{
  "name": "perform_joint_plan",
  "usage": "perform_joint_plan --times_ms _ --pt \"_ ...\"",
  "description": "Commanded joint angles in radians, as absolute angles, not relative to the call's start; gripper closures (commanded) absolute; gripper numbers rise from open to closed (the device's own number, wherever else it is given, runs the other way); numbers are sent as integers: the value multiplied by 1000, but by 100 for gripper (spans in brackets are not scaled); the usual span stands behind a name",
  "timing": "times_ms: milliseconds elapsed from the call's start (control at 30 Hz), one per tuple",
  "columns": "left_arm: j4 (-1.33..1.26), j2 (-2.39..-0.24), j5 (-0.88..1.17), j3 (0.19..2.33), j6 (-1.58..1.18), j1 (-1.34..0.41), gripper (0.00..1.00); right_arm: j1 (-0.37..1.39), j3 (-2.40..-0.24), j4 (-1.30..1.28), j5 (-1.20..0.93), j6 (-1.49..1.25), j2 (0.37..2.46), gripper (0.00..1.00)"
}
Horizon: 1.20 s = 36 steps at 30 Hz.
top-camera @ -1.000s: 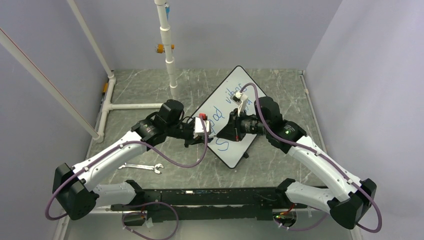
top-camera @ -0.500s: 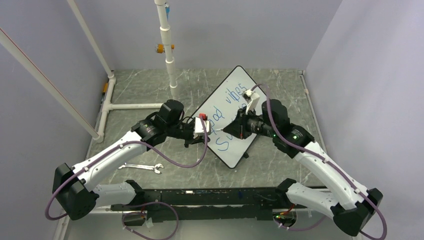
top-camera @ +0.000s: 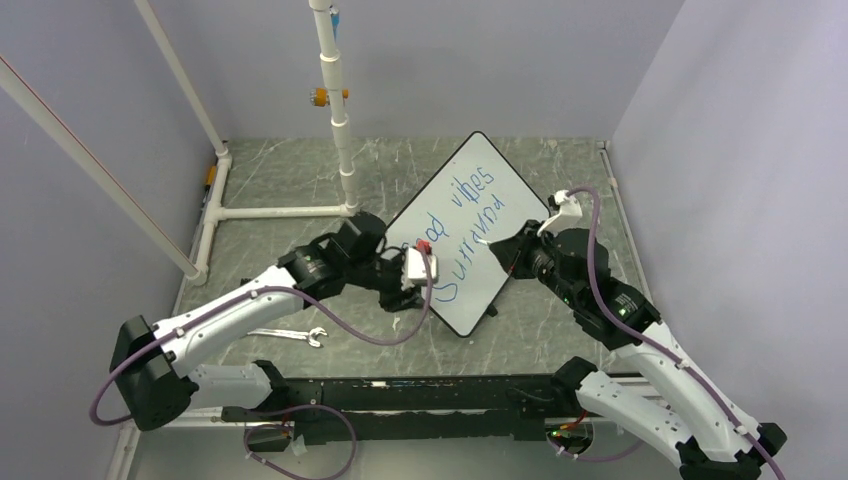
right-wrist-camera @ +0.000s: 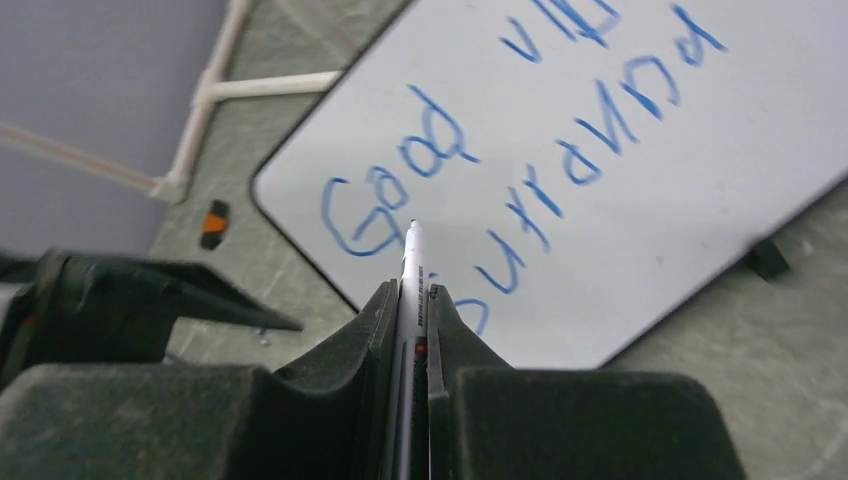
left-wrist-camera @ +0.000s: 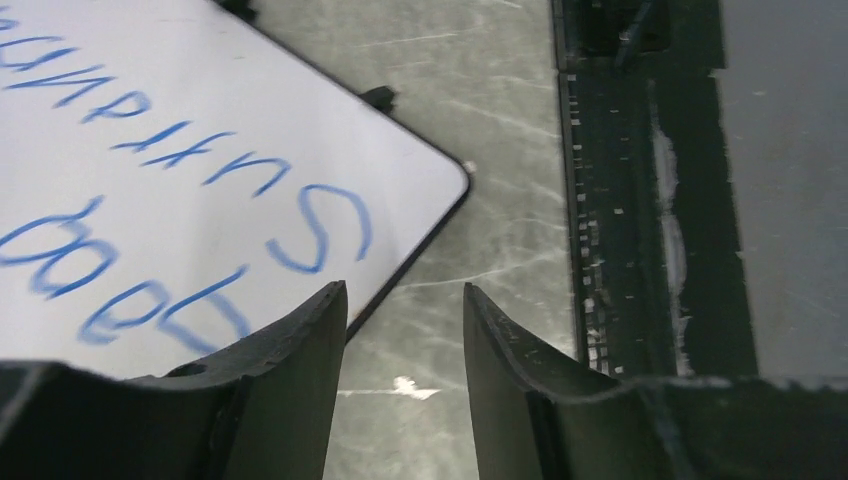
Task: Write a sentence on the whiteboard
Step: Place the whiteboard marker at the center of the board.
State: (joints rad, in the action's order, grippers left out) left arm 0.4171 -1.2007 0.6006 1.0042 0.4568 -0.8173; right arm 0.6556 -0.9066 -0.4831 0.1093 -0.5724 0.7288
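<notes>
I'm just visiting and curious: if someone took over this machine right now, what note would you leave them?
Left gripper: open, empty, beside an edge of the whiteboard.
Right gripper: shut on a marker, tip apparently off the board.
Done: the sentence, two blue lines, "Good vibes" on top.
Left: probably only putting the marker down.

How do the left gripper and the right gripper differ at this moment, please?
The left gripper stands open with nothing between its jaws, while the right gripper is shut on a marker. The left gripper sits by the whiteboard edge close to its near corner; the right gripper is at the board's right side, its marker pointing towards the blue lettering. Both have dark fingers and are close to the whiteboard.
</notes>
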Motion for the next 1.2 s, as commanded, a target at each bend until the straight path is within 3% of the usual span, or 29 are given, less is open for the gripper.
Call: perform_joint_plan --times_ms 0,400,733,1167 --pt "414 -1241 482 1022 401 -955 46 653 -877 -565 328 -669 719 100" --pt "223 -1455 322 998 324 -1281 39 654 -900 -753 536 -729 666 100" --pt "103 -1563 275 998 266 -1296 41 653 -808 -786 555 -795 666 100" --pt "118 -1456 134 910 201 -1295 43 653 -604 -770 564 -963 648 100"
